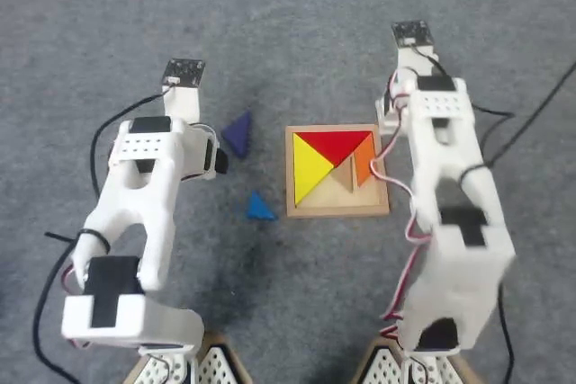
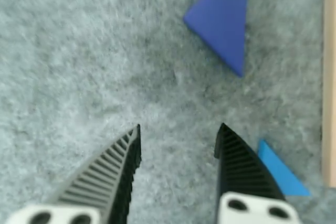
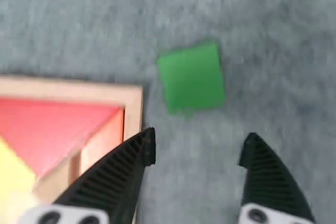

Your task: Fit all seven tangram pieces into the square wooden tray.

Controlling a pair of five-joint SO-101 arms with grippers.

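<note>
Wooden tray [image 1: 337, 211] holds three pieces: red triangle [image 1: 335, 144], yellow triangle [image 1: 309, 173], orange piece [image 1: 363, 168]. Two loose triangles, dark blue triangle [image 1: 238, 134] and light blue triangle [image 1: 260, 207], lie on the grey surface [image 1: 297, 294] between the tray and the left arm. One green square [image 3: 191, 77] sits near a tray corner. The left jaws are part open and the right jaws open, holding nothing.

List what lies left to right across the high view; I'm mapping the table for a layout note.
Left arm → dark blue triangle → light blue triangle → wooden tray → right arm.
</note>
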